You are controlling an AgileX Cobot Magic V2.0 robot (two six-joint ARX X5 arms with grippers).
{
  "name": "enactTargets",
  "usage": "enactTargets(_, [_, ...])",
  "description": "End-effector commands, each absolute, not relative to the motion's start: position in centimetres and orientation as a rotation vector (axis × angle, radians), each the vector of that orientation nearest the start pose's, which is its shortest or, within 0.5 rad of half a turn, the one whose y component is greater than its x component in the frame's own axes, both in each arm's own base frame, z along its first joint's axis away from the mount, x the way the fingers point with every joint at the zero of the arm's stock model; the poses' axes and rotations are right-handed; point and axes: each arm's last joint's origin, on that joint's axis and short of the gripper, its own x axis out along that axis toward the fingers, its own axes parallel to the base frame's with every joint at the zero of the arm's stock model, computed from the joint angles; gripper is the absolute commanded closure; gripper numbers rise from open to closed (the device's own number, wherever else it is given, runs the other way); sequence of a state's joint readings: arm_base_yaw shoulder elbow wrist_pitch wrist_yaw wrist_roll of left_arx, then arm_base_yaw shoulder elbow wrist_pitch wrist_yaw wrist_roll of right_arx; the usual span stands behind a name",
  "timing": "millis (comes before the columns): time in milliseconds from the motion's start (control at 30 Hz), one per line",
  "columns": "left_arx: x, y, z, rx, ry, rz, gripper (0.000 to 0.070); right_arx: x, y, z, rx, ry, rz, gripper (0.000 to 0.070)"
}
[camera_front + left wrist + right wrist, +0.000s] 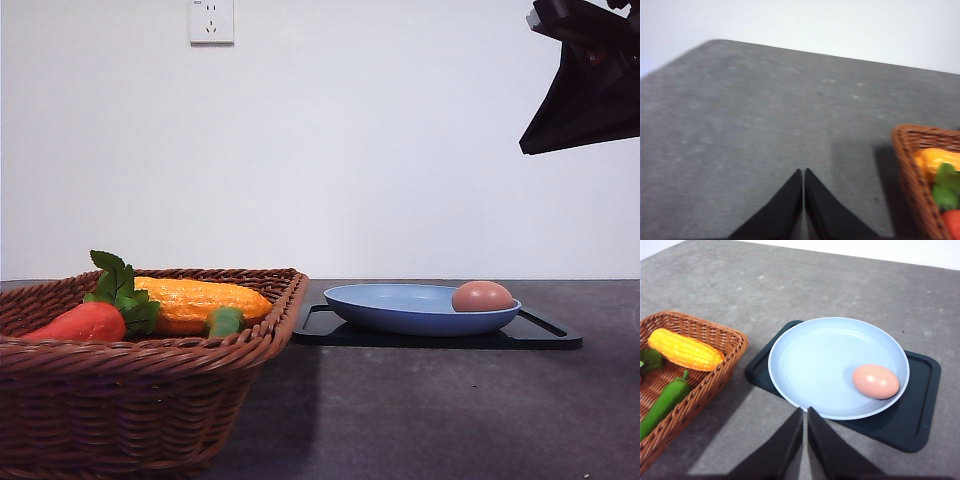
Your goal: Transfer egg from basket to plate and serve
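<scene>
Egg [875,381] sits on plate [805,360], near the rim away from basket [715,370]. Right end effector [805,412] nearer, closed, empty. Left end effector [803,174] closed.

Both claws have matte black, tapered fingers [790,205] [785,445]; dark angular arm housing [590,90]

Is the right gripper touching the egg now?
Apart. In the right wrist view, the right gripper is shut, and bare plate lies between it and the egg.
</scene>
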State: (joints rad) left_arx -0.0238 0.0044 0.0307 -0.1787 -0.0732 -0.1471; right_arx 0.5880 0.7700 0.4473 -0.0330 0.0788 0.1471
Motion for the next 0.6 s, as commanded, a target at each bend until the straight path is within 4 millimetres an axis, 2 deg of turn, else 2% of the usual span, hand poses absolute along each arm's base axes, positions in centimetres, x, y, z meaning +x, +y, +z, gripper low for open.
enactTargets(0, [9.58,-0.02,14.73,-0.16,0.18,0.06,0.07,14.54,9.53,23.63,0.041,0.364,0.481,0.07])
enactTargets(567, [9.58,-0.02,14.74,-0.16,0.179,0.06,0.07,14.53,9.52,23.62,0.038,0.363,0.482,0.07])
